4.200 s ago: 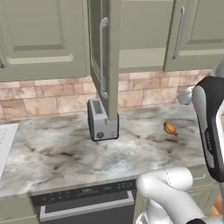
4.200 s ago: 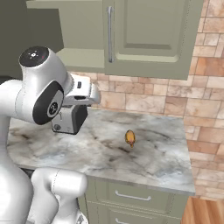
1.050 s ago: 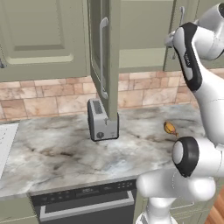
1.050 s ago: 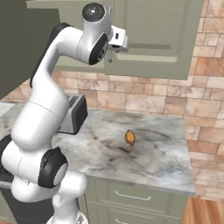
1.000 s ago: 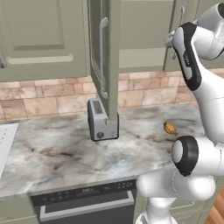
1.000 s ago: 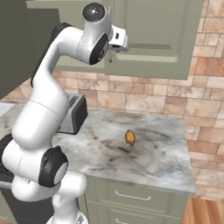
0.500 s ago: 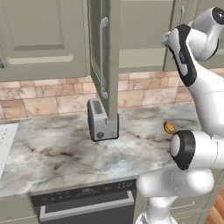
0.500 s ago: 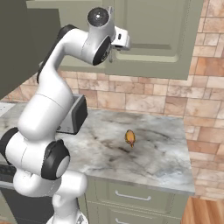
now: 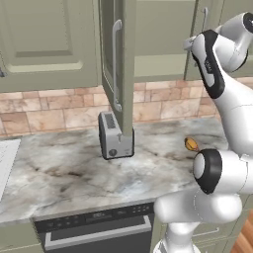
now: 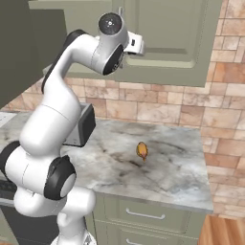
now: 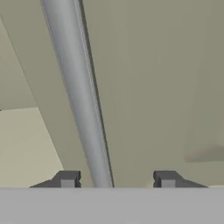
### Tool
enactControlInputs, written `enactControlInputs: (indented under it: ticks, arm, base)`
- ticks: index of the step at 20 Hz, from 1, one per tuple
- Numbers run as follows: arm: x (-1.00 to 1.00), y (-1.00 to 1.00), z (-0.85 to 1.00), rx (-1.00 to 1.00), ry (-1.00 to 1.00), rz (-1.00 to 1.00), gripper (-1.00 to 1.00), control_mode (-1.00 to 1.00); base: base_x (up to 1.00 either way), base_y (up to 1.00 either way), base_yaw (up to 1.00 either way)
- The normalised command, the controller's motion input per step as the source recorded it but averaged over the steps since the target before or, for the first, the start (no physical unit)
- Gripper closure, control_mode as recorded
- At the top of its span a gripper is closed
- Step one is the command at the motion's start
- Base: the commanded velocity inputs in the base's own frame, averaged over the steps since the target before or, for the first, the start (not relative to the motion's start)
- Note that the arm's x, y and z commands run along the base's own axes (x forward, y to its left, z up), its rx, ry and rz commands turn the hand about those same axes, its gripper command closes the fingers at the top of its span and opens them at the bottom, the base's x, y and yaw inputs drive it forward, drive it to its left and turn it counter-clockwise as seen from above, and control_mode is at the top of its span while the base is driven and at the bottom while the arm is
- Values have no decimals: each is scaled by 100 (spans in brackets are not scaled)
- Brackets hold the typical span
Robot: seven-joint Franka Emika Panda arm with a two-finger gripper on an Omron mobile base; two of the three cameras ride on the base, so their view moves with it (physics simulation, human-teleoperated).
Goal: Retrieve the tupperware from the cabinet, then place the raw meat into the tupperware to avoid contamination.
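The gripper is raised against the closed right door of the cabinet, its fingers spread with the door's silver bar handle running between the two tips, nearer the left one and not clamped. The cabinet's left door stands swung open over the silver toaster, and the raw meat lies on the marble counter, well apart from the toaster.

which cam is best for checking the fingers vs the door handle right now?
Hand view: the silver bar handle runs up between the two open fingertips, nearer the left one in the image. In the left base view the arm covers most of that handle; in the right base view the wrist blocks it.
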Motion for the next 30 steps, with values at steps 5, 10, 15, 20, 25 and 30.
enactControlInputs:
  ticks: [5,10,15,20,25,30]
  arm:
    - [13,2,-4,0,0,2,100,-100]
    - [-2,2,-14,0,5,1,100,-100]
    - [-45,-15,-19,0,7,0,100,-100]
    - [-79,-33,-16,0,2,2,100,-100]
    - [-77,-54,-18,4,0,6,100,-100]
    - [-63,-65,-6,5,1,11,100,-100]
  base:
    - [0,0,0]
    - [0,0,0]
    - [0,0,0]
    - [0,0,0]
    - [0,0,0]
    - [0,0,0]
